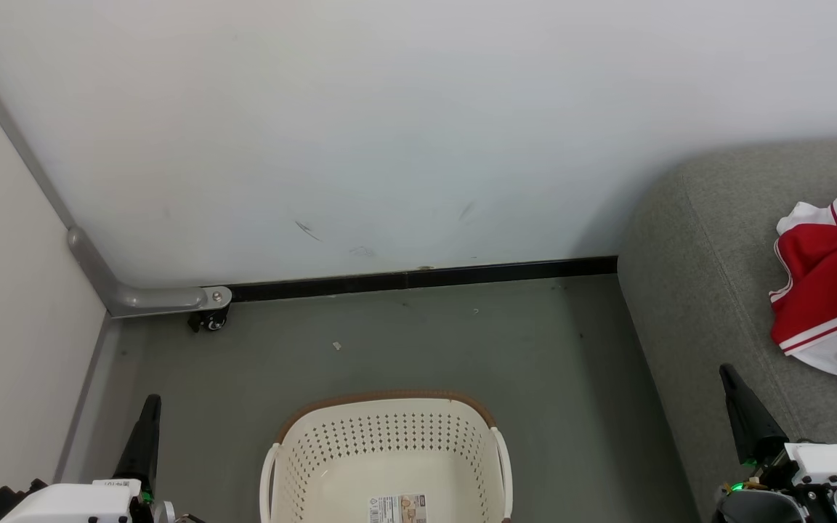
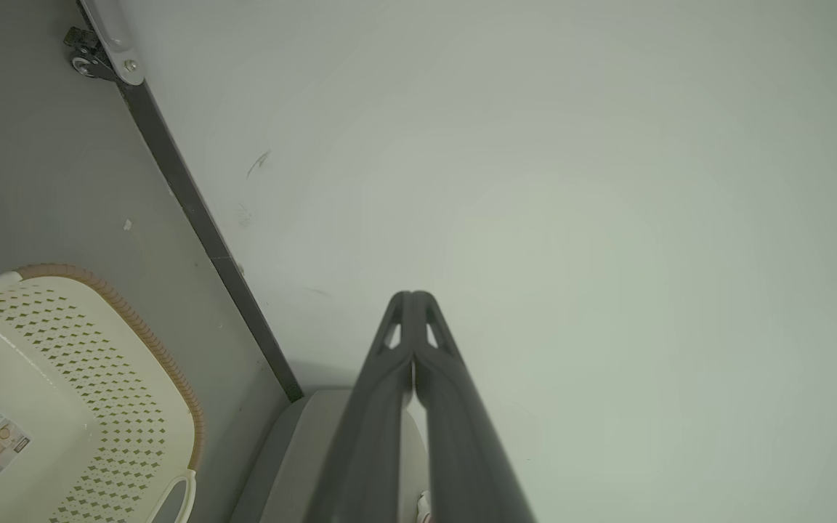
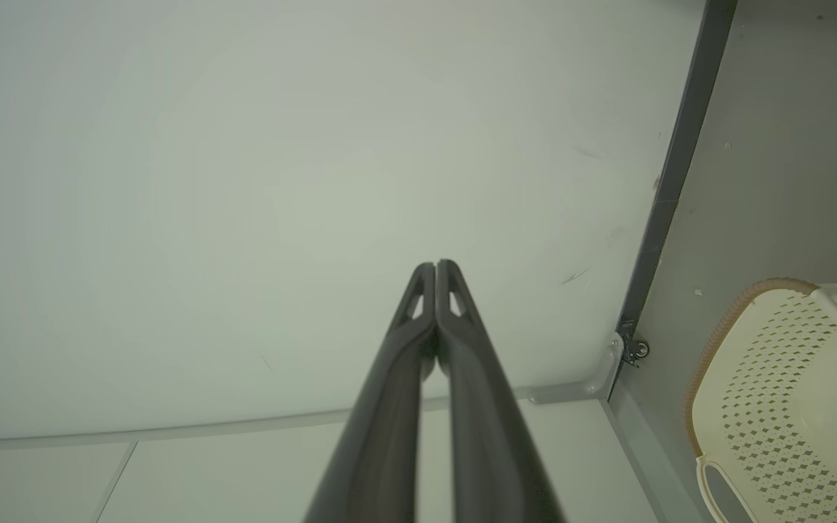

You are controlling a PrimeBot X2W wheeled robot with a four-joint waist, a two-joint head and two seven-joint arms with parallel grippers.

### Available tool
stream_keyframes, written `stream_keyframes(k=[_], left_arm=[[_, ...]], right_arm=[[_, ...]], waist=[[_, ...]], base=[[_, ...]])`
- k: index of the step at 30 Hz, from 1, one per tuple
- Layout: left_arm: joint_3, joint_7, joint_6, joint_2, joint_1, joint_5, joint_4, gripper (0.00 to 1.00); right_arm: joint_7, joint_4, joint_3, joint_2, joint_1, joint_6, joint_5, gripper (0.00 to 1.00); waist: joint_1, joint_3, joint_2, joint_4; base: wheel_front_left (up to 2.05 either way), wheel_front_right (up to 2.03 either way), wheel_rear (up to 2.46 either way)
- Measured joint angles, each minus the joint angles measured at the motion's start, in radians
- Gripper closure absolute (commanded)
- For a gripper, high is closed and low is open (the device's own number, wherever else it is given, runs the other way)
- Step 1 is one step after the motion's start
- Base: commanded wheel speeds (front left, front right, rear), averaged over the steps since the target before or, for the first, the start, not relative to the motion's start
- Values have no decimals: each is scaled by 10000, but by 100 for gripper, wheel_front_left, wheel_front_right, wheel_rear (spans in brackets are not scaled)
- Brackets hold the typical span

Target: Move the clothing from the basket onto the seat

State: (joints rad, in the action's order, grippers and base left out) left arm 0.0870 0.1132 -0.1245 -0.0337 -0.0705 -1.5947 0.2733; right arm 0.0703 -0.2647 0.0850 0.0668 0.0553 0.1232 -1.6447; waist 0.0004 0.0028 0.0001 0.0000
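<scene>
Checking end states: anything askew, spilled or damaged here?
Nothing serious. The clothing lies crumpled on the seat, the basket stands upright with no garment in its visible part, and the wall bears faint scuff marks.

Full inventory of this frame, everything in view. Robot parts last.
clothing: one heap, red and white, on the sofa
basket: one, cream-white with a brown rim, on the floor, centre front; no clothing in its visible part
label: one, printed, on the basket's bottom
sofa: one, grey, at the right
floor: grey
wall: white, ahead
baseboard: one, black, at the foot of the wall
bracket with caster: one, grey metal, left corner
left gripper: one, dark, shut, empty, lower left
right gripper: one, dark, shut, empty, lower right
</scene>
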Motion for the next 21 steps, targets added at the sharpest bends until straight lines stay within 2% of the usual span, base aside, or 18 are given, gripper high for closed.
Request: stream_keyframes(k=[21], left_arm=[[-2, 0, 0, 0, 0, 0, 0, 100]], right_arm=[[2, -12, 10, -2, 1, 0, 2, 100]], waist=[[-1, 1, 0, 0]], base=[[0, 0, 0]])
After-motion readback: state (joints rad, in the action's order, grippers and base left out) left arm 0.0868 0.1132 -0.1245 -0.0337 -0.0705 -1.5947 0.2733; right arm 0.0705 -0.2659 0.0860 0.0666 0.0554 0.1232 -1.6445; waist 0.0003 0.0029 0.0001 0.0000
